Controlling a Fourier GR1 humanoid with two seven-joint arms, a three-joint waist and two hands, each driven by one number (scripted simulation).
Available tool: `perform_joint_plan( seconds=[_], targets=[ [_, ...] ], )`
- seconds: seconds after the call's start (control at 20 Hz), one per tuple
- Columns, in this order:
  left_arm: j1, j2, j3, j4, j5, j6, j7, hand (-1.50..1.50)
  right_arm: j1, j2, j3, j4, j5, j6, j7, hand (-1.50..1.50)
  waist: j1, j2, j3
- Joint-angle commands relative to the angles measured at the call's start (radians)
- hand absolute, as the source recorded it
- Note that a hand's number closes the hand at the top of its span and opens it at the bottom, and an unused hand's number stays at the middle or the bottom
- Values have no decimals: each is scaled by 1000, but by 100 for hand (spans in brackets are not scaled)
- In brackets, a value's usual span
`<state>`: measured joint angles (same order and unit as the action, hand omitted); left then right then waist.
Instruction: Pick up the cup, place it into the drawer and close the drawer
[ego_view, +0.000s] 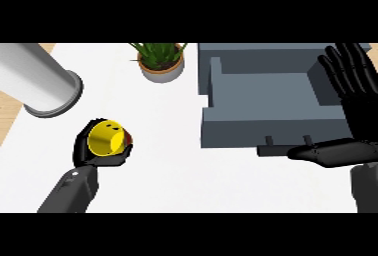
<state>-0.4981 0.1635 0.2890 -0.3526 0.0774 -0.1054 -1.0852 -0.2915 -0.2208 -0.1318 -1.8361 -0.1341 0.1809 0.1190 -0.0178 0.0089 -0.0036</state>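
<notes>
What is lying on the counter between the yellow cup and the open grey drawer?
Nothing: in the head view, only bare white counter separates the yellow cup, held in the left hand, from the open grey drawer.

Two grey forearms are showing, each ending in a glossy black hand with slender, segmented fingers and a thumb. The left forearm (71, 192) is bearing a small pale dot near the wrist of the left hand (94, 155); the right hand (353, 107) is looking uniformly black

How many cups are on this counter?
1. The yellow cup sits in the robot's left hand, at the left of the counter, away from the open grey drawer. None other shows.
</notes>
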Motion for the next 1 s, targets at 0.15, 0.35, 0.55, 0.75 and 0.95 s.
perform_joint_plan(
  seconds=[0.15, 0.35, 0.55, 0.75, 0.95],
  targets=[
    [-70, -58, -16, -91, 26, -72, -30, 150, 59, -4, -20, -31, -12, 13, -13, -150, 10, -10, 4],
    [-134, -62, -52, -209, 24, -54, 77, 150, 45, -12, -12, -46, 9, -3, 31, -150, 21, -14, 4],
    [-224, -113, -102, -332, 16, 14, 249, 150, 37, -1, -20, -24, 17, -12, -3, -150, 29, -17, 5],
    [-273, -158, -149, -456, 18, 40, 404, 150, 36, -25, -44, 7, 8, 11, -20, -150, 28, -16, 5],
    [-424, -162, -215, -469, 48, 168, 557, 150, 11, -12, -35, 37, 7, 9, -31, -150, 12, -14, 4]
  ],
)
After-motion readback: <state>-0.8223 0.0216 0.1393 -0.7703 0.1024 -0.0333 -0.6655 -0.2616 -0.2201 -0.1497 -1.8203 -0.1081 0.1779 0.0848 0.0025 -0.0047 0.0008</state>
